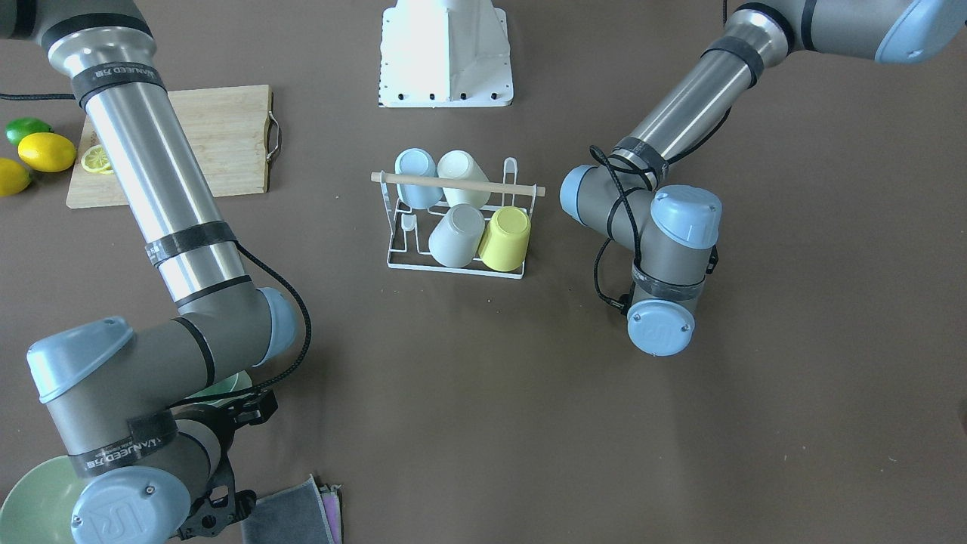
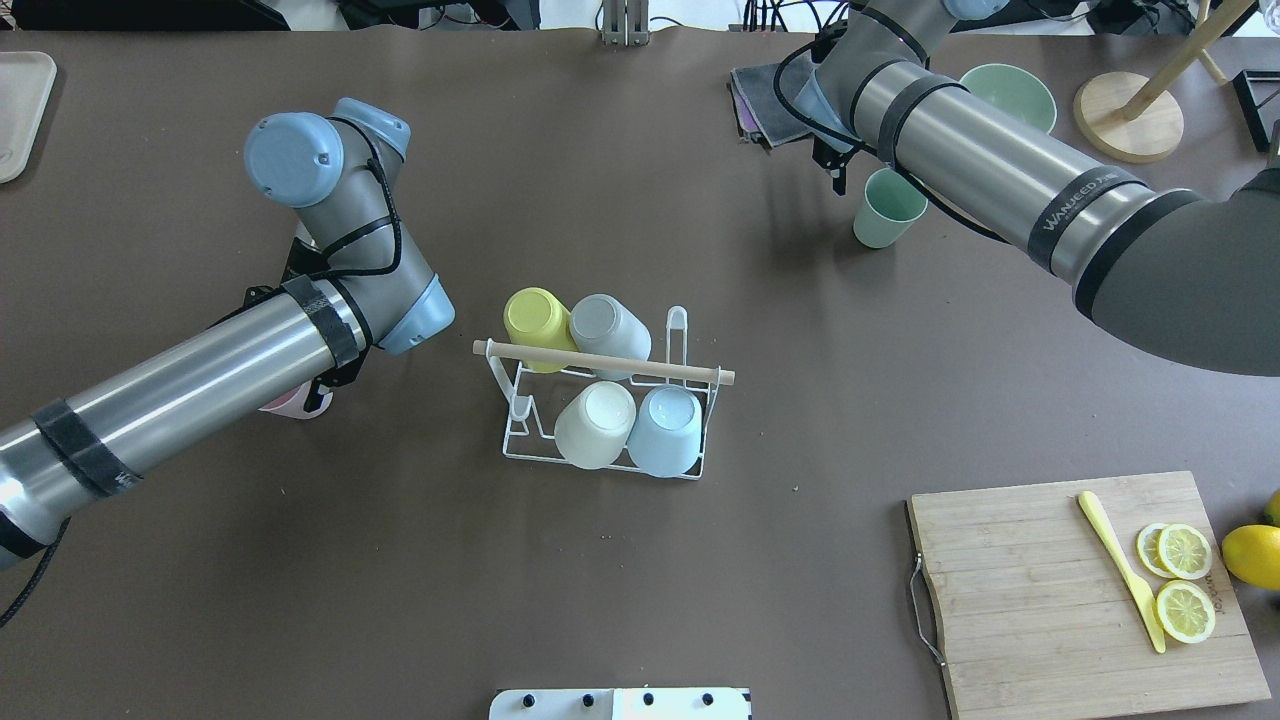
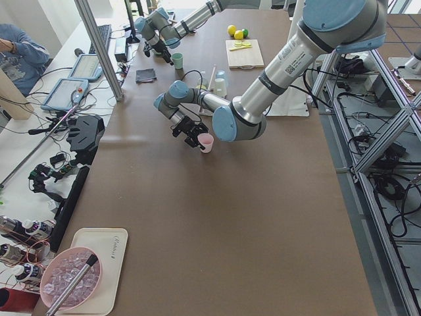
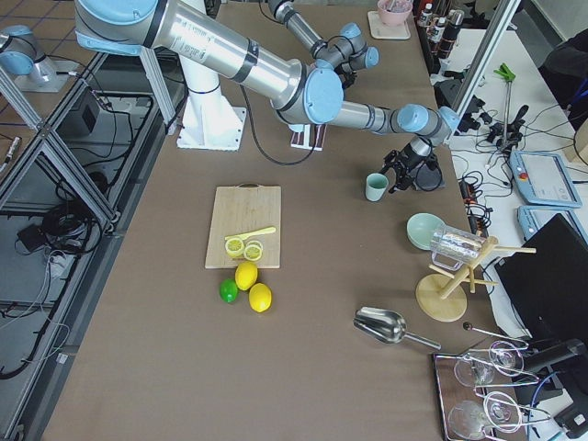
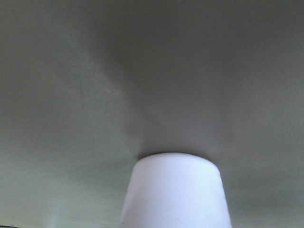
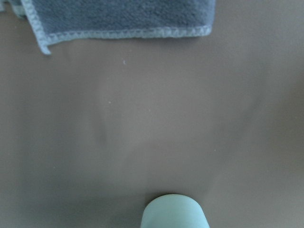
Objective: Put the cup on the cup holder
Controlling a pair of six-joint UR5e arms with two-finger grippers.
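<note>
The cup holder point(image 2: 690, 372), a white wire rack with a wooden rod on top, stands mid-table with a yellow, a grey, a cream and a light-blue cup tilted on its prongs. A pink cup point(image 3: 206, 141) stands on the table right beside my left gripper point(image 3: 195, 133); it fills the bottom of the left wrist view point(image 5: 175, 192). A green cup point(image 2: 886, 208) stands upright close to my right gripper point(image 2: 836, 163), and its base shows at the bottom edge of the right wrist view point(image 6: 174, 211). I cannot tell my left gripper's state, but my right gripper is open.
A folded grey cloth point(image 2: 762, 98) and a green bowl point(image 2: 1010, 92) lie beyond the green cup. A wooden stand point(image 2: 1128, 122) is at the far right. A cutting board point(image 2: 1060, 590) carries lemon slices and a yellow knife, with lemons beside it. The white robot base point(image 1: 446, 53) is behind the rack.
</note>
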